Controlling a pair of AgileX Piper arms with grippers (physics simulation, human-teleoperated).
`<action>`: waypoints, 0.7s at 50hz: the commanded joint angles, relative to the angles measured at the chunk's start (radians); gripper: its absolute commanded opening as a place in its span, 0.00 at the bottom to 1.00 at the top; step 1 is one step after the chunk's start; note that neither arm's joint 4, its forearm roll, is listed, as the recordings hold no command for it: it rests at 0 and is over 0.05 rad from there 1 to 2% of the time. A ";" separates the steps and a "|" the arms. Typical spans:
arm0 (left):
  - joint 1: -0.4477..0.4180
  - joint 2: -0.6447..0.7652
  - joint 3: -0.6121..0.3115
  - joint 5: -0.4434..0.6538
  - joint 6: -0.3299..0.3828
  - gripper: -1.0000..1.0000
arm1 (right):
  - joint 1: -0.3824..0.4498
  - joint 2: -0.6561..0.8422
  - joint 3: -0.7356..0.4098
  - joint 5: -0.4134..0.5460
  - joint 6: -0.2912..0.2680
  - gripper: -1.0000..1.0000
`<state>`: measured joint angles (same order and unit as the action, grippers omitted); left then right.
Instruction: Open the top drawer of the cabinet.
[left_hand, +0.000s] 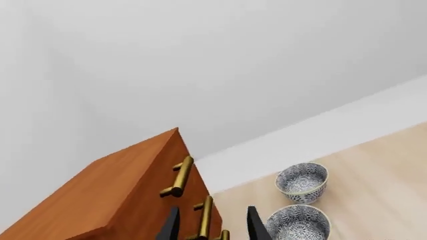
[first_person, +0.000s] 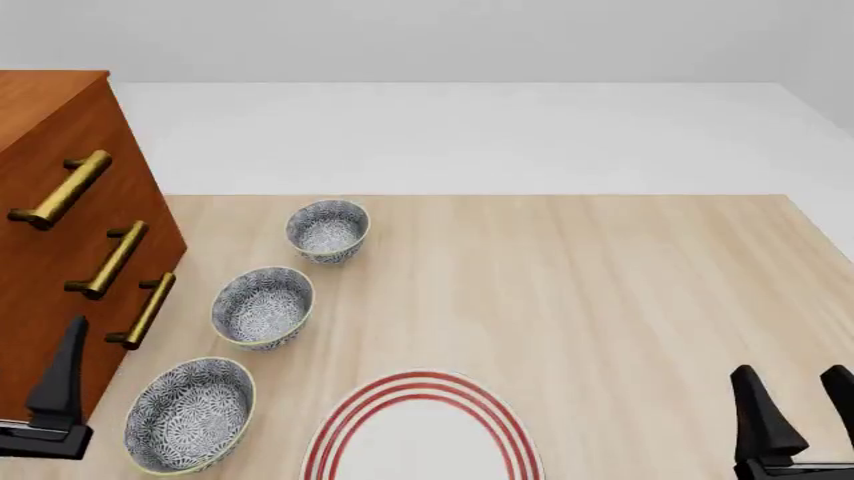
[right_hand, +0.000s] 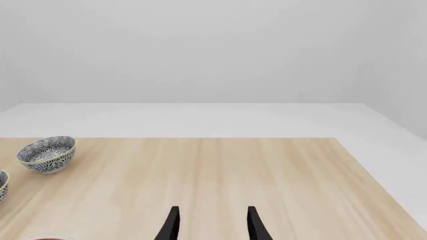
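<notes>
At the near edge of the desk (first_person: 601, 300), the two grippers are seen low in the front view. The left gripper (left_hand: 213, 225) is held close in front of the cabinet (first_person: 54, 250), its two dark fingers (left_hand: 171, 227) spread apart with nothing between them; in the front view only one of its fingers can be made out, at the lower left. The right gripper (first_person: 798, 412) is held above bare wood at the near right, its fingers likewise parted and empty, well apart from every object.

Between the grippers, a white plate with red rings (first_person: 423, 430) is cut off by the near edge. Just to its left, a large patterned bowl (first_person: 191, 414) is placed, with a middle bowl (first_person: 263, 306) beyond it and a small bowl (first_person: 327, 230) farther still, the three laid in a slanting row beside the cabinet.

Along the left side, the cabinet is stood on the desk, its front turned towards the bowls. Three brass handles are fixed to that front. The top drawer (first_person: 74, 175) is uppermost, its handle (first_person: 60, 189) highest and nearest the camera, and its front appears flush with the drawers below. Neither gripper is touching it.
</notes>
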<state>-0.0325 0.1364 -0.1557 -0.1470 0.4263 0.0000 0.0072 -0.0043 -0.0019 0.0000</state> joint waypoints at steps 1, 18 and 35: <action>-0.017 0.018 -0.029 -0.025 0.159 1.00 | 0.000 0.000 0.000 0.000 0.000 1.00; -0.038 0.091 -0.020 -0.114 0.385 1.00 | 0.000 0.000 0.000 0.000 0.000 1.00; -0.031 0.164 -0.047 -0.139 0.525 1.00 | 0.000 0.000 0.000 0.000 0.000 1.00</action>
<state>-0.0652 0.2545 -0.1933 -0.2614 0.8653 0.0000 0.0073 -0.0043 -0.0019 0.0000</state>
